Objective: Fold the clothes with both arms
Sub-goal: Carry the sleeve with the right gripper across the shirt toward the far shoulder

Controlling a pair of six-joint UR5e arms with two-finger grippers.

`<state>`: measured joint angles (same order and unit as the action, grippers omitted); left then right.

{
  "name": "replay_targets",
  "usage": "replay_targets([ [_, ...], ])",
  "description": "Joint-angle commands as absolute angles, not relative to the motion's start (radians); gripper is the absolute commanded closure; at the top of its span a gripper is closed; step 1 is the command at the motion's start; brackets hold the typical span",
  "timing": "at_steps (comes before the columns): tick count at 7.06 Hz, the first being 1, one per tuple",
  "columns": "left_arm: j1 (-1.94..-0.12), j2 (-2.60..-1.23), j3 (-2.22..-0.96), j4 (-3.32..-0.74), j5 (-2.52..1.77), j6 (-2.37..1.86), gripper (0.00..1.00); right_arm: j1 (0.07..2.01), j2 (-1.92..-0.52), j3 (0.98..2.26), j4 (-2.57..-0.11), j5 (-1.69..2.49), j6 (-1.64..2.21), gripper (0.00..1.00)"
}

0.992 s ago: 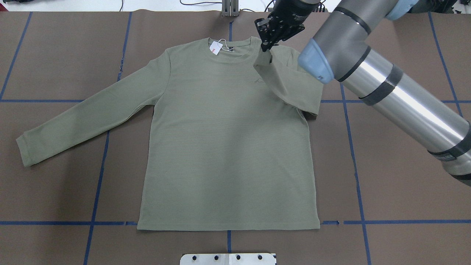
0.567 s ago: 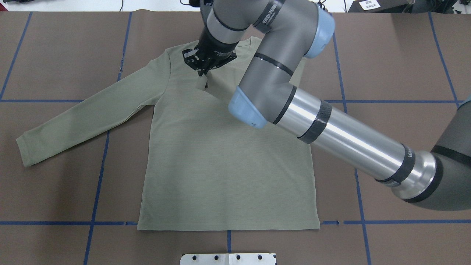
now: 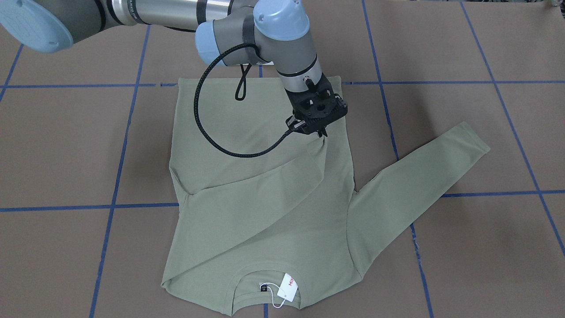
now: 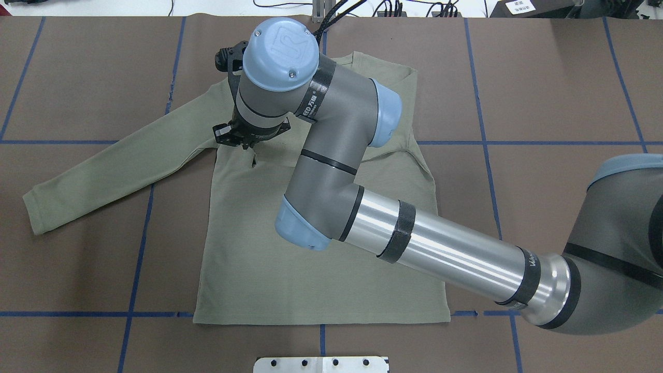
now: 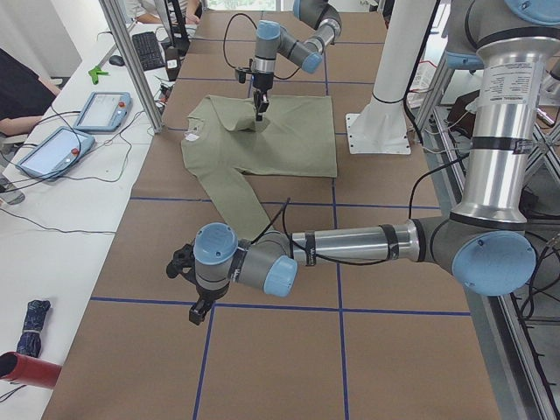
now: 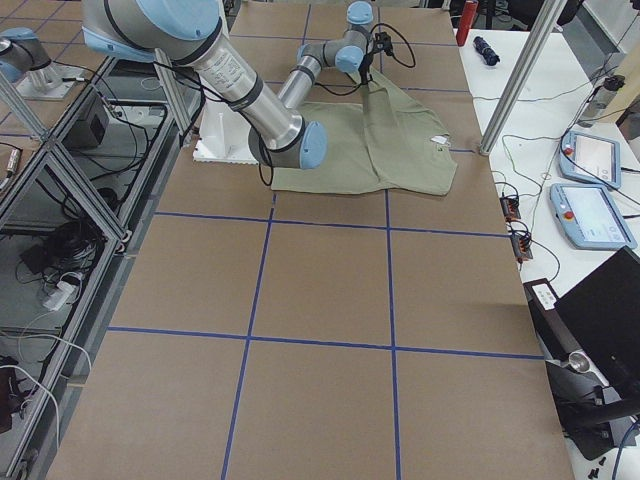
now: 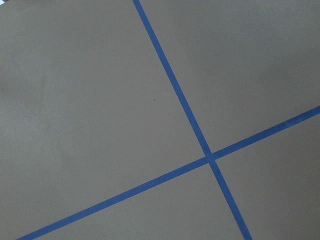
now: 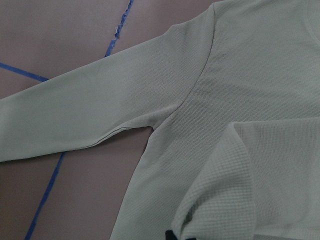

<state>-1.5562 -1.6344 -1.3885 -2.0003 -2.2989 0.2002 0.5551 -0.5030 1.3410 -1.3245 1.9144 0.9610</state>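
Observation:
The clothes are one sage-green long-sleeved shirt [image 4: 311, 269] lying flat, collar away from the robot, with a white hang tag [image 3: 288, 282] at the neck. My right gripper [image 4: 252, 155] is shut on the cuff of the right sleeve [image 3: 265, 185], which lies folded diagonally across the chest. The cuff [image 8: 225, 190] hangs well above the body near the left armpit. The left sleeve [image 4: 114, 166] lies spread out to the side. My left gripper [image 5: 188, 293] hovers high over bare table beyond that sleeve's end. It shows only in the exterior left view, so I cannot tell its state.
Blue tape lines [image 4: 134, 259] grid the brown table cover. A white base plate [image 4: 321, 364] sits at the near edge. Beside the table, a white bench holds two pendant tablets [image 5: 79, 127] and cables, with a person's dark sleeve [image 5: 22, 83] there.
My right gripper has carried the sleeve cuff from the right shoulder across the chest to the left and toward the robot, laying the sleeve over the shirt's body.

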Motion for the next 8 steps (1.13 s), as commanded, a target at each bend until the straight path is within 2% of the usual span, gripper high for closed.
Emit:
replay_targets([
  [1, -1.555, -1.637, -1.385, -2.003, -2.298, 0.199, 0.0, 0.551, -0.48, 1.268, -1.321, 1.895, 0.959, 1.0],
  [3, -1.557, -1.638, -1.387, -2.003, -2.298, 0.201, 0.0, 0.516, -0.396, 1.108, -1.197, 1.847, 0.962, 1.0],
  [4, -1.557, -1.638, -1.387, -2.003, -2.298, 0.201, 0.0, 0.474, -0.364, 1.106, -1.193, 1.815, 0.963, 0.15],
  [5, -1.557, -1.64, -1.387, -2.005, -2.298, 0.201, 0.0, 0.46, -0.353, 1.106, -1.193, 1.804, 0.965, 0.01],
  [8, -1.555, -1.638, -1.385, -2.003, -2.298, 0.198, 0.0, 0.463, -0.356, 1.103, -1.196, 1.802, 1.002, 0.01],
])
